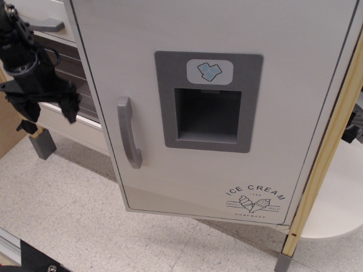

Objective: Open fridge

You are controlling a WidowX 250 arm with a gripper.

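The fridge door (pixel 227 34) is large and white and fills most of the view. It has a grey vertical bar handle (pixel 129 133) near its left edge, a grey recessed dispenser panel (pixel 208 102) with an ice-cube icon, and an "ICE CREAM" logo (pixel 255 199) at the lower right. Its left edge stands in front of the cabinet behind it, so it looks swung out a little. My black gripper (pixel 50 110) hangs at the far left, well clear of the handle, with its fingers spread and nothing between them.
Behind the gripper is another white door with a barred window (pixel 79 62) and a grey handle (pixel 45 24) above it. A wooden post (pixel 332 136) runs down the right side. A grey cabinet foot (pixel 42 144) stands on the speckled floor (pixel 74 215).
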